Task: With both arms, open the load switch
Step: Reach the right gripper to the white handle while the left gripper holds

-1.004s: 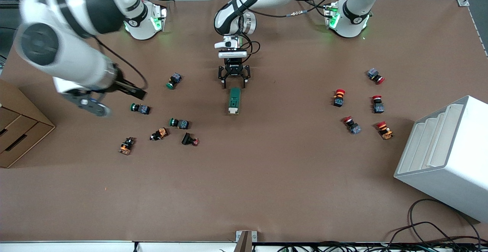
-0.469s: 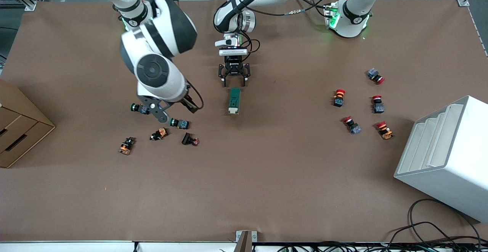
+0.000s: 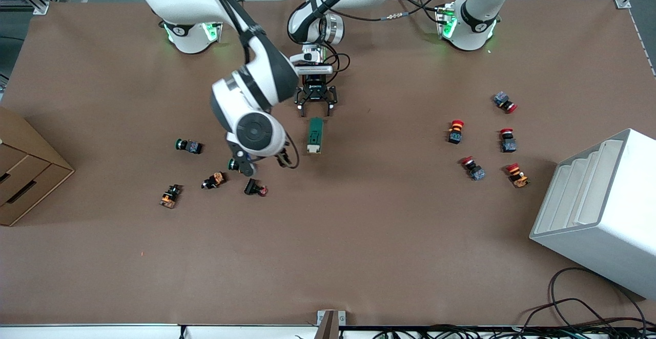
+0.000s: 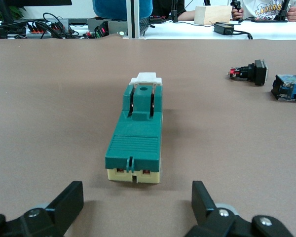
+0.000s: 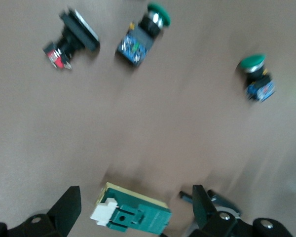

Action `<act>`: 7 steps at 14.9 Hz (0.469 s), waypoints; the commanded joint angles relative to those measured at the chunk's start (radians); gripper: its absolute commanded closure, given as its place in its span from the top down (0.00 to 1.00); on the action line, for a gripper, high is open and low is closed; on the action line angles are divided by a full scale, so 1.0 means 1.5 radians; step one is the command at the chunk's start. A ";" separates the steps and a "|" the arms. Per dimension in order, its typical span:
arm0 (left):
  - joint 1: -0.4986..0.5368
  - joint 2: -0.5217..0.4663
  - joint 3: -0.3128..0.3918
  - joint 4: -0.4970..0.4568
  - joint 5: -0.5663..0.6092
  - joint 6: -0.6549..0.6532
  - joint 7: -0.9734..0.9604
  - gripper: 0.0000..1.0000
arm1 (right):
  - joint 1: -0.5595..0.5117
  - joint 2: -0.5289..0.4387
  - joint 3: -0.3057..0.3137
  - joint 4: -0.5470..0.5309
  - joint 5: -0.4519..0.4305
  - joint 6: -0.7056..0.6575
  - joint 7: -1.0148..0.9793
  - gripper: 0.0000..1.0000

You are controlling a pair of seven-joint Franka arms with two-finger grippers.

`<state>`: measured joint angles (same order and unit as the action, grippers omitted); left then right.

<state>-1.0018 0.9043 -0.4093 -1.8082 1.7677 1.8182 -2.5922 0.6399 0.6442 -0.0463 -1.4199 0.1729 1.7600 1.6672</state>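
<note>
The load switch [image 3: 314,135] is a dark-green block with a white piece at the end nearer the front camera, lying flat mid-table. My left gripper [image 3: 314,109] is low at the switch's other, cream-edged end, open, with the switch [image 4: 135,143] just ahead of its fingertips [image 4: 71,195] and not touching them. My right gripper [image 3: 266,163] hangs above the table beside the switch, toward the right arm's end. It is open, and its wrist view shows the switch [image 5: 133,215] between its spread fingers [image 5: 69,200], below them.
Green-capped and orange push buttons [image 3: 188,146] lie scattered under and around the right arm. Several red mushroom buttons [image 3: 455,131] sit toward the left arm's end. A white rack [image 3: 599,211] stands there too. A cardboard box [image 3: 25,175] is at the right arm's end.
The right arm has swung in from the right arm's end of the table to beside the load switch. The left gripper and the switch have stayed put.
</note>
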 commanded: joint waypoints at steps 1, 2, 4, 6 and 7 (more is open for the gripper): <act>-0.003 0.029 0.007 0.009 0.008 0.011 0.006 0.96 | 0.039 0.064 -0.007 0.032 0.028 0.032 0.091 1.00; -0.003 0.029 0.007 0.009 0.007 0.011 0.006 0.96 | 0.045 0.074 -0.007 0.032 0.029 0.036 0.106 1.00; -0.003 0.029 0.007 0.008 0.007 0.011 0.006 0.96 | 0.045 0.084 -0.007 0.032 0.051 0.042 0.114 1.00; -0.003 0.029 0.007 0.008 0.007 0.011 0.006 0.96 | 0.045 0.095 -0.007 0.032 0.078 0.050 0.118 1.00; -0.003 0.029 0.007 0.008 0.007 0.011 0.006 0.96 | 0.045 0.096 -0.007 0.032 0.079 0.059 0.119 1.00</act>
<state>-1.0035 0.9046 -0.4078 -1.8082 1.7682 1.8174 -2.5917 0.7111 0.7792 -0.0507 -1.3922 0.2581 1.8409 1.8245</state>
